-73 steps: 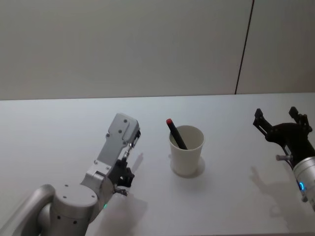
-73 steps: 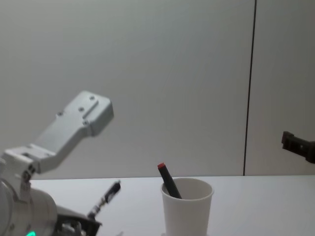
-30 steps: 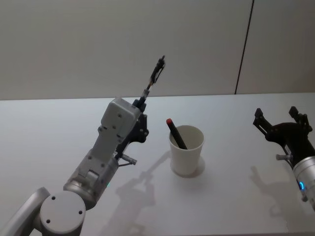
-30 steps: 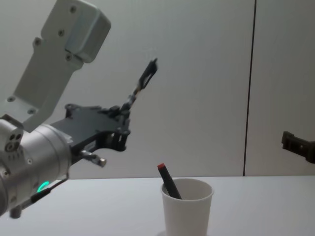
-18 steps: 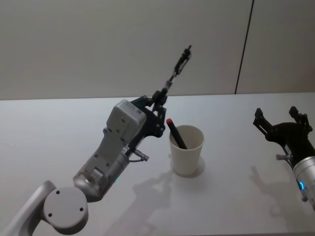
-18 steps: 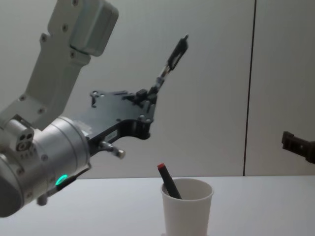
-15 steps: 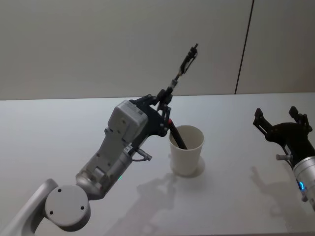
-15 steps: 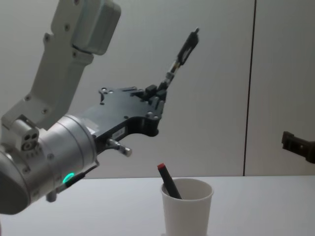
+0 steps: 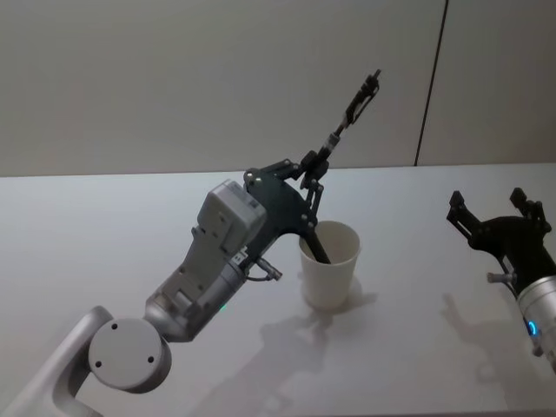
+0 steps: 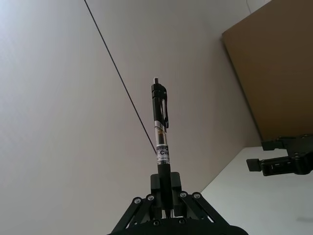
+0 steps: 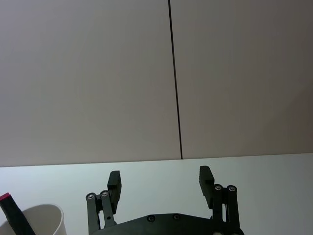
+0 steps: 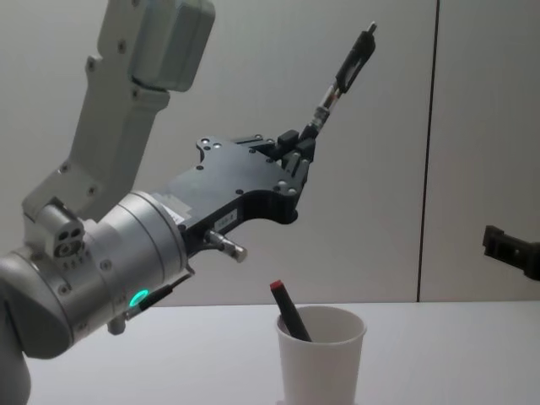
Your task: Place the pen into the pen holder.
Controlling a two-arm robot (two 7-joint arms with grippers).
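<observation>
Left gripper [image 12: 302, 145] clenched on black clip pen [image 12: 342, 72], pen slanting upward, above white tapered paper cup [image 12: 321, 367] holding red-capped black marker [image 12: 289, 310]. Right gripper [image 9: 486, 207] released, well apart.

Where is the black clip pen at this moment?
In the head view the pen is gripped at its lower end by the left hand, in the air above the cup, slanting up to the right.
</observation>
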